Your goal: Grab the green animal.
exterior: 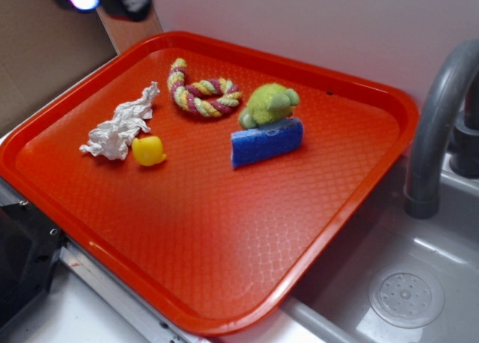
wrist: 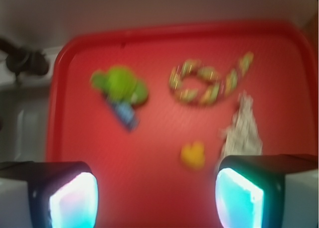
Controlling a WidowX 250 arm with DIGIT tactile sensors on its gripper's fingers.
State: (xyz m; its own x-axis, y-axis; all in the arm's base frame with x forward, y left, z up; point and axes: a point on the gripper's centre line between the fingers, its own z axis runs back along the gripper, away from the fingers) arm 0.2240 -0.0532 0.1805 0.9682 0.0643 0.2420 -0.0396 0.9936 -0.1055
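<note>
Green animal (exterior: 268, 105) sat untouched toward the back of the red tray (exterior: 224, 283), leaning on the blue sponge (exterior: 266, 141), while the gripper (wrist: 157, 195) hung high above, fingers spread and empty, so approach and grasp were all left.

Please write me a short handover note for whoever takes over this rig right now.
Hand: open, empty, held high above the tray's edge, its two pads wide apart in the wrist view.
Green animal: on the orange tray, resting against the back edge of the blue sponge, untouched.
Also on the tray: braided rope toy, yellow rubber duck, crumpled white cloth.
Done: nothing yet.
Left: move over the green animal, descend, close on it without catching the sponge, lift.
</note>
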